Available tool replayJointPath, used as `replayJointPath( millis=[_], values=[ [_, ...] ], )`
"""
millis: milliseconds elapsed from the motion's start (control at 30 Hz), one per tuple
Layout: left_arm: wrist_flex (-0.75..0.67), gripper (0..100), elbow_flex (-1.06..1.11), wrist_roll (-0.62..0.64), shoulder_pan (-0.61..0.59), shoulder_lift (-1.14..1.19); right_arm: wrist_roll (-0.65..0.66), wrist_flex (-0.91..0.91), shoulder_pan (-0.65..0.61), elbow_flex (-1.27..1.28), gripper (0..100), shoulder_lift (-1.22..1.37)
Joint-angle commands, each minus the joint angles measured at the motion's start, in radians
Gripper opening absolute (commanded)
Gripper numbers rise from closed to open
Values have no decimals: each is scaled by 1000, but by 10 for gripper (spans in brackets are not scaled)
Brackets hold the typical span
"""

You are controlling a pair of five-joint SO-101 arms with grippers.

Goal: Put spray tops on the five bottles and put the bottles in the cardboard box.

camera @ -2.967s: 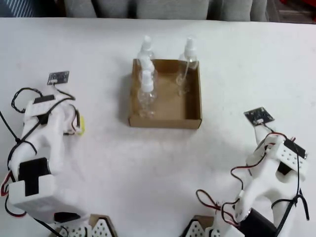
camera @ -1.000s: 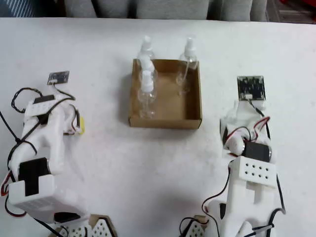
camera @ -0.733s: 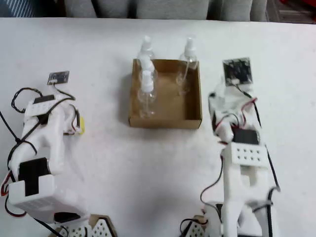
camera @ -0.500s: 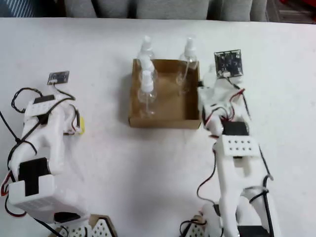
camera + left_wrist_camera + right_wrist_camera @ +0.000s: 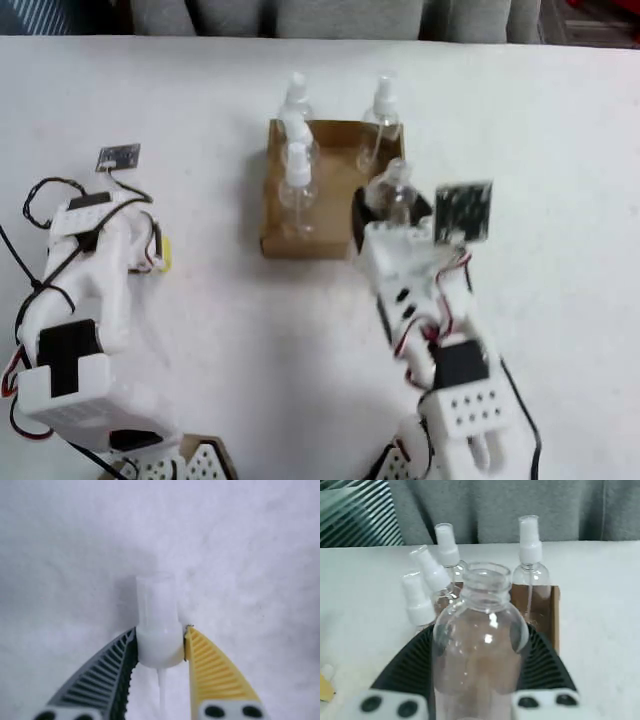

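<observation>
R arm [image 5: 430, 300] has swung in from the right and is now at the cardboard box [image 5: 300, 244] front-right corner. R jaws clamp the uncapped bottle [image 5: 480, 645], upright between them. L jaws, well left of box, pinch a spray top [image 5: 159, 640] on the tabletop [image 5: 560, 120].

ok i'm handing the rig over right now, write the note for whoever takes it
Grippers: left gripper shut on a spray top, low over the table on its left side; right gripper shut on an open bottle, uncapped, by the near right corner of the cardboard box.
Done: four capped bottles stand at the box; I cannot tell whether the rearmost is inside.
Left: fit the held top on the open bottle, box it, check the rear one.
</observation>
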Motion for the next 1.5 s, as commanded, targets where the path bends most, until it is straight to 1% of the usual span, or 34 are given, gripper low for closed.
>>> replayJointPath(
  millis=[0, 33, 100, 200, 300, 367, 533, 700, 867, 1000, 1067, 1167, 1333, 1467],
  values=[
    [55, 129, -66, -5, -10, -59, -8, -139, -61, 123, 16, -147],
    [77, 129, -74, -5, -13, -91, 2, -179, -73, 160, 16, -176],
    [95, 129, -69, 6, -18, -174, 63, -249, -110, 227, 16, -228],
    [103, 129, -66, 72, -15, -300, 146, -321, -191, 319, 16, -291],
    [98, 129, -72, 112, -12, -415, 183, -367, -291, 397, 16, -340],
    [84, 129, -77, 135, 5, -490, 196, -366, -337, 410, 16, -357],
    [11, 129, -75, 138, 65, -693, 203, -320, -389, 408, 16, -366],
    [-133, 129, -69, 137, 206, -908, 203, -275, -417, 408, 16, -366],
    [-245, 124, -75, 137, 427, -1096, 204, -209, -444, 408, 16, -372],
    [-315, 124, -80, 137, 596, -1184, 204, -197, -446, 408, 16, -372],
    [-298, 124, -117, 137, 659, -1196, 204, -196, -444, 408, 16, -372],
    [-215, 124, -219, 137, 691, -1170, 204, -183, -444, 408, 16, -367],
    [-60, 124, -431, 137, 694, -1047, 204, -165, -444, 408, 16, -374],
    [20, 124, -493, 137, 696, -984, 204, -165, -444, 408, 16, -374]
  ],
)
